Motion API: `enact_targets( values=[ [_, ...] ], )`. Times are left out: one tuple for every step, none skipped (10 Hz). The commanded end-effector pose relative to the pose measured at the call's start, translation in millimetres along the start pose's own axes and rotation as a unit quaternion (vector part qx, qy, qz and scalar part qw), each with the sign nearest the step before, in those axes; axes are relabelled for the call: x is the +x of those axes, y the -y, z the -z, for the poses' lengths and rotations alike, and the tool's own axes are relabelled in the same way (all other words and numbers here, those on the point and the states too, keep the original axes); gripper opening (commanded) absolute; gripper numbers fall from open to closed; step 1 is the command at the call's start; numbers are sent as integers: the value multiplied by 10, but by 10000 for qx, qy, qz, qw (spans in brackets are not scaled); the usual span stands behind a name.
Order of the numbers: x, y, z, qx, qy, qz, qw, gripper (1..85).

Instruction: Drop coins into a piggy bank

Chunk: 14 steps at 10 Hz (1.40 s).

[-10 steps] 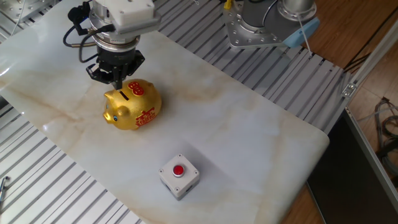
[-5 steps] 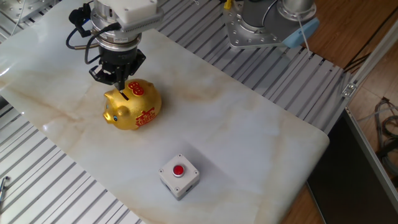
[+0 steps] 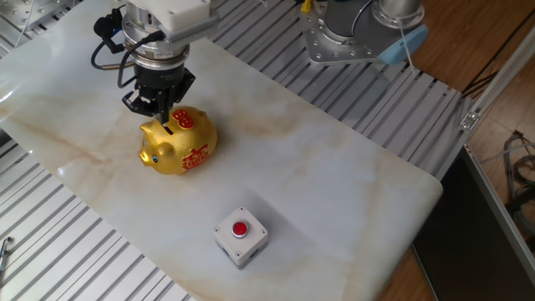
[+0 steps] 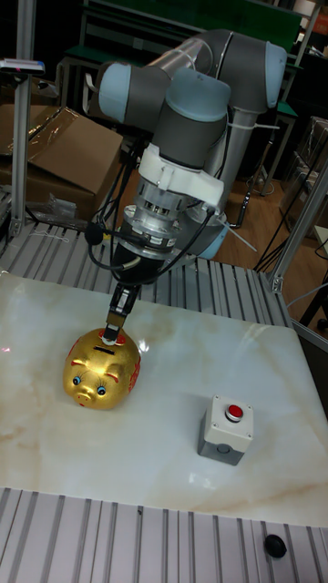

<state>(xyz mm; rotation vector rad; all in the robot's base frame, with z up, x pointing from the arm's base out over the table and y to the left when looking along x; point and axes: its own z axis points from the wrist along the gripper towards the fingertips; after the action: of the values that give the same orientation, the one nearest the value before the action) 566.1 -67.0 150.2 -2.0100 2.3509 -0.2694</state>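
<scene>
Since the earlier frames the black two-finger gripper (image 3: 164,111) has shifted slightly down and away from the camera; nothing else on the table has moved.

Fixed view: the shiny gold pig-shaped piggy bank (image 3: 177,140) stands upright on the white marble-patterned table top (image 3: 334,184), snout toward the lower left, long axis running from lower left to upper right. The gripper hangs directly over the pig's back, fingertips close above the dark slot (image 3: 170,129). This placement is judged to line a release up with the slot. The small white square box with a red round push-button (image 3: 241,233) sits well apart, nearer the camera.

Tall fixed view: the fingers (image 4: 115,314) point straight down and stand close together, tips at the slot (image 4: 110,351) on the pig's back. The small flat grey coin shows as a pale edge at the fingertips. Here the piggy bank (image 4: 102,368) faces the camera, snout turned slightly to the left. The button box (image 4: 225,429) stands to its right.
</scene>
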Motion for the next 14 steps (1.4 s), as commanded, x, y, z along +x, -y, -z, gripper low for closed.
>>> enact_targets(
  values=[
    [-38,-15,-73,-16,179,-8,9998,10],
    [-23,-12,-88,-14,171,16,9999,10],
    [-17,-19,-95,-22,170,24,9999,10],
    [-9,-20,-104,-14,171,24,9998,10],
    [-5,-24,-112,-15,179,23,9998,10],
    [-3,-28,-119,-16,186,29,9998,10],
    [-7,-36,-130,-20,209,19,9998,10],
    [-12,-48,-139,-32,230,8,9997,10],
    [-9,-54,-141,-39,229,8,9997,10],
    [-5,-58,-145,-39,229,0,9997,10],
    [-3,-61,-150,-41,236,-1,9997,10],
    [2,-64,-155,-40,236,7,9997,10],
    [4,-68,-162,-40,236,7,9997,10],
    [-2,-72,-168,-42,244,6,9997,10]
  ],
)
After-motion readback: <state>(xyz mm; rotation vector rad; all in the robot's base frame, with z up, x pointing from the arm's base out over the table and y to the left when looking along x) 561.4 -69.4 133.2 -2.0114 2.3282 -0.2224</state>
